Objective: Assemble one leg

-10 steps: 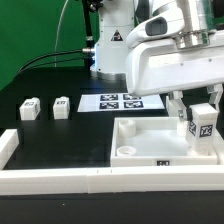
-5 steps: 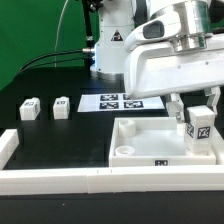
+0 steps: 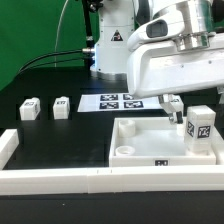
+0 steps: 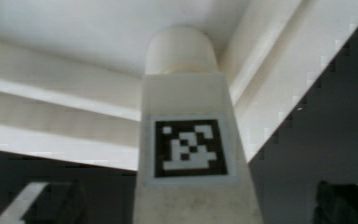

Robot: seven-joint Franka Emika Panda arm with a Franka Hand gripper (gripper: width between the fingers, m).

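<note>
The jaws hang apart just above the leg [image 3: 201,125], clamping nothing. The leg stands upright in the near corner recess of the tray piece [image 3: 125,150], at the exterior view's right. It looks placed, so this step seems nearly done, though I cannot tell whether it is fully seated. Two spare blocks [image 3: 29,108] remain on the bench [image 3: 70,135].

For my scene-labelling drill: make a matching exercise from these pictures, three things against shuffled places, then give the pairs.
Things: 1 the leg; 2 the marker board; 3 the tray piece.
Places: A lying flat beyond the tray piece; B upright on the tray piece, at the exterior view's right; C next to the front border bar.
Pairs: 1-B; 2-A; 3-C.
</note>
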